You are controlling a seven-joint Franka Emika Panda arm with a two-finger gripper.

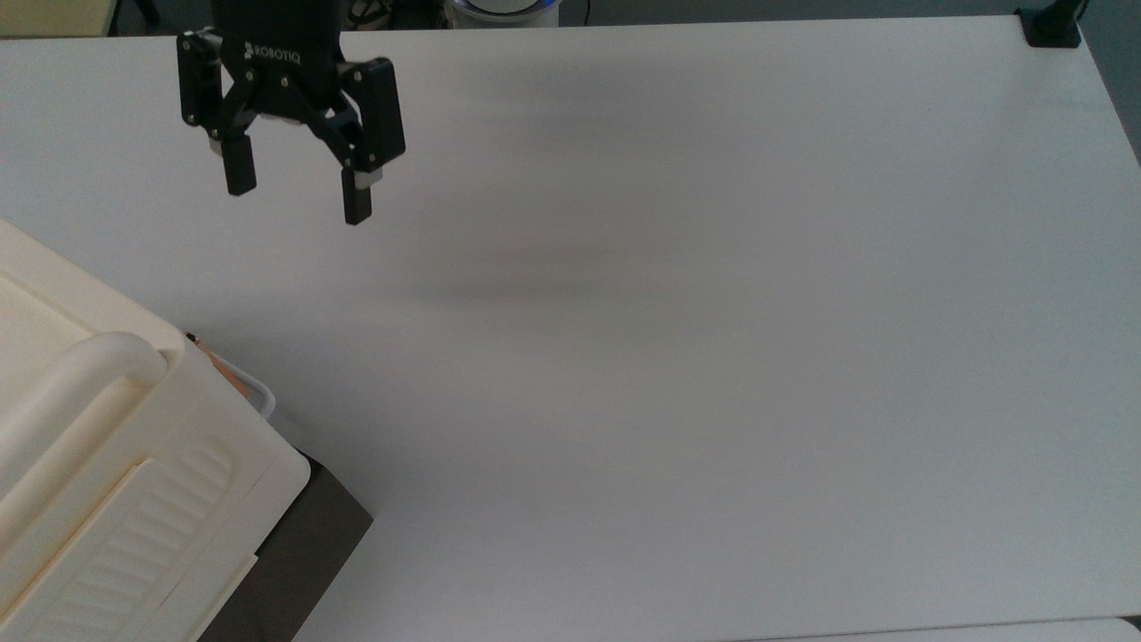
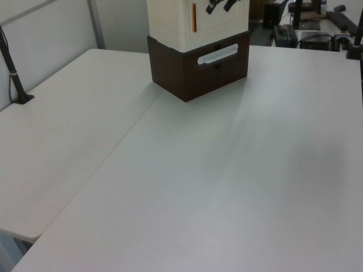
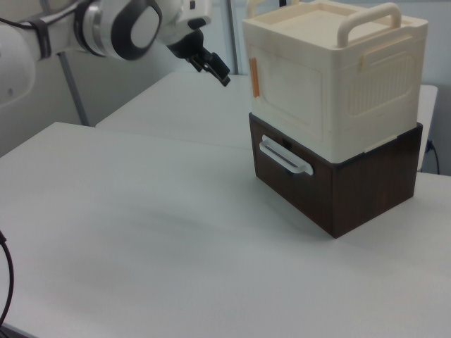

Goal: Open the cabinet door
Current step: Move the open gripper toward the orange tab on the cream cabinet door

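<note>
— Where's the gripper (image 1: 292, 196)?

— In the air over the table (image 1: 713, 312), toward the top view's upper left. Its two black fingers (image 1: 357, 201) are spread wide with nothing between them.

— Is it touching the cabinet (image 3: 335, 105)?

— No. In the right view the gripper (image 3: 211, 68) hangs off to the right view's left of the cabinet, clear of it, at about the height of the cream upper box.

— And the door (image 3: 285, 95)?

— Flush against the front of the cream box, so shut. It has a small copper-coloured tab (image 3: 254, 76) on the edge nearest the gripper. In the left view that tab (image 2: 193, 17) is a thin orange strip on the cabinet front, with the finger tips (image 2: 211, 7) showing just to the left view's right of it.

— What sits below the door?

— A dark brown base (image 3: 338, 186) with a white drawer pull (image 3: 285, 156) on its front.

— Where is the cabinet on the table?

— In the top view it fills the lower left corner, its thick rounded carry handle (image 1: 67, 392) on top and a ribbed panel (image 1: 134, 535) on the side.
</note>
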